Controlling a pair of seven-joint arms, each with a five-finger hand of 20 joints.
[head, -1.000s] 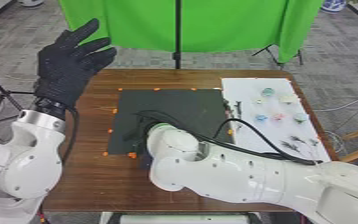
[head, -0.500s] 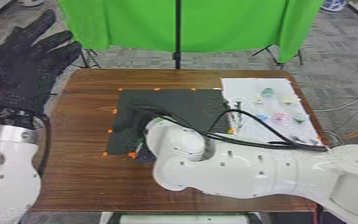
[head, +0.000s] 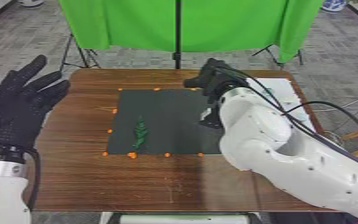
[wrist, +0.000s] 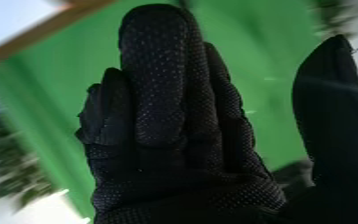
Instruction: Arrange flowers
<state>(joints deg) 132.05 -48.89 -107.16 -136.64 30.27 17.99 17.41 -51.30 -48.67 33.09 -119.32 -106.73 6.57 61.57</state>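
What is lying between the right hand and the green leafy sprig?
In the head view, only bare black mat lies between the right hand and the leafy sprig.

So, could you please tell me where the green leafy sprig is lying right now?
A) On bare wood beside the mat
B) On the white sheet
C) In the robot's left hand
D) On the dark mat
D: in the head view the green leafy sprig lies on the dark mat, toward its left side.
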